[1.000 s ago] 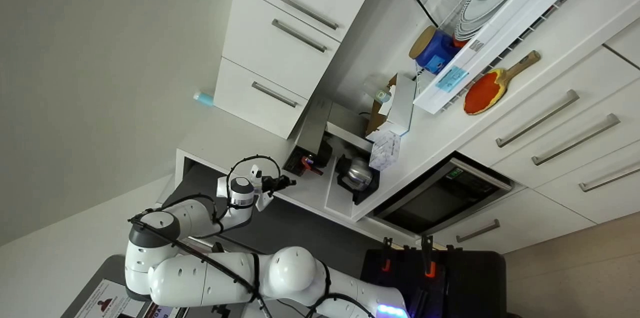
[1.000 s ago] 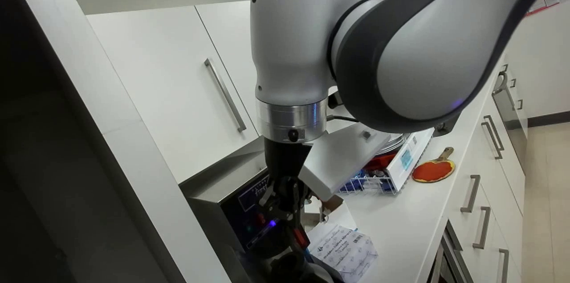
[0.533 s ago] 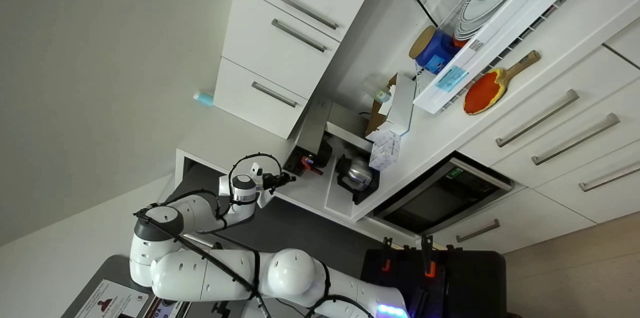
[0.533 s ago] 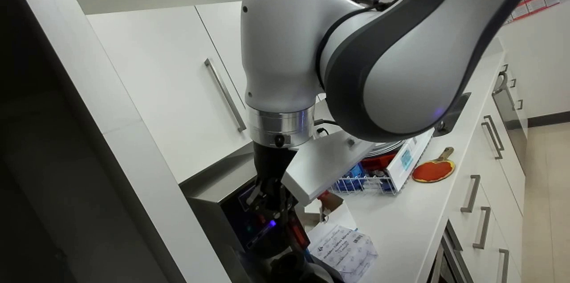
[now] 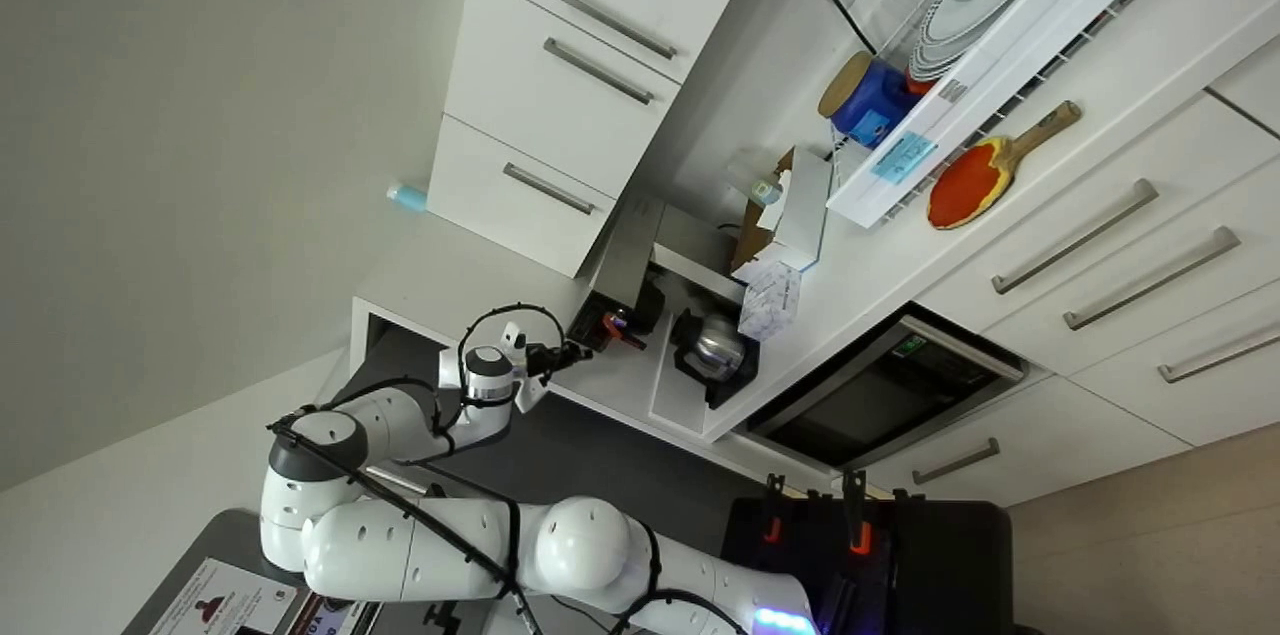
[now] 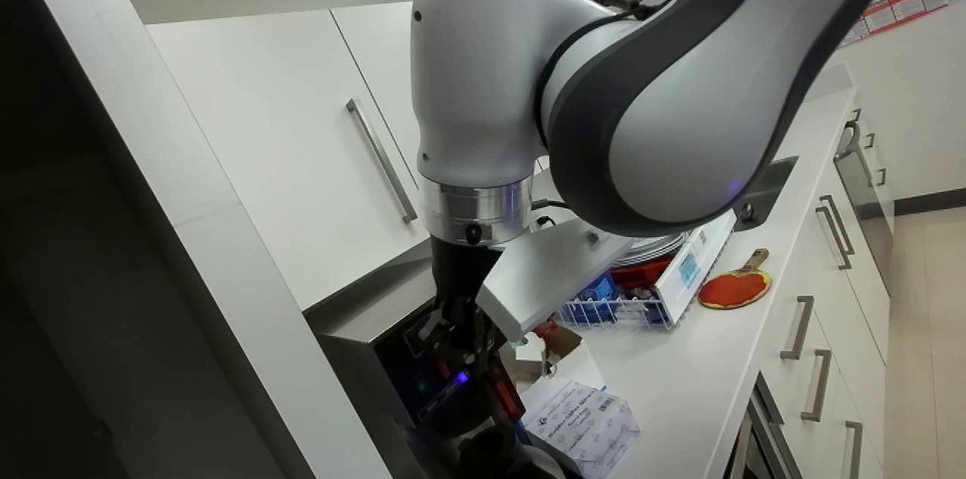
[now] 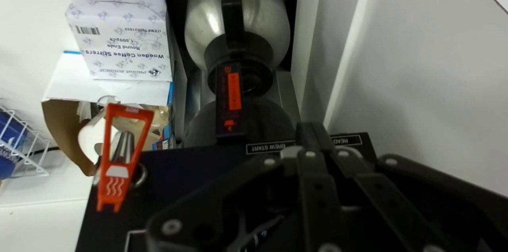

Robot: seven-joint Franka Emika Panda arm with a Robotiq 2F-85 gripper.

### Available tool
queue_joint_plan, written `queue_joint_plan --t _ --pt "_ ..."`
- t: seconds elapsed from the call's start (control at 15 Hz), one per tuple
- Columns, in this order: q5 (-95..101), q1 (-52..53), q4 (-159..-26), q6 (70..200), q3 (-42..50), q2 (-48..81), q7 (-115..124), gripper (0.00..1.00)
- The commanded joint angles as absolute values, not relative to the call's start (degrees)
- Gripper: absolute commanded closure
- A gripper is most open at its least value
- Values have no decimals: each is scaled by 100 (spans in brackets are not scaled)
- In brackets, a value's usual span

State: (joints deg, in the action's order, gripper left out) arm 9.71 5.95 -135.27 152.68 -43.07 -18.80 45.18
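My gripper (image 7: 316, 137) is shut, its two fingertips pressed together with nothing between them. In the wrist view the tips overlap the upper edge of the coffee maker's black front panel (image 7: 190, 176), between the "BREW START" and "READ…" labels; I cannot tell whether they touch it. An orange-red tap lever (image 7: 113, 182) sticks out of the panel to the left. Beyond the panel are a black brew basket (image 7: 262, 125) and a steel coffee pot (image 7: 238, 18) with a black handle. In an exterior view the gripper (image 5: 582, 356) is beside the machine's dark front (image 5: 592, 323).
A white box of wooden coffee stirrers (image 7: 123, 41) and an open cardboard box (image 7: 63, 125) stand beside the machine. Farther along the counter are a dish rack (image 6: 683, 268) and a red paddle (image 6: 736, 290). A white side wall (image 7: 416, 77) rises close to the right of the gripper.
Over the first half second the arm shifts slightly, bringing the gripper a little nearer the machine's front in an exterior view. Since then it has hardly moved. The gripper stays shut.
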Motion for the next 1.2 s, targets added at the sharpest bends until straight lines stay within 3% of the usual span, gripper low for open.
queue_joint_plan --t 0.0,1.13 --pt "1124 495 -13410 15437 -4306 -1704 4633 100" --pt "1802 30 -12914 15686 -4696 -1067 4831 100"
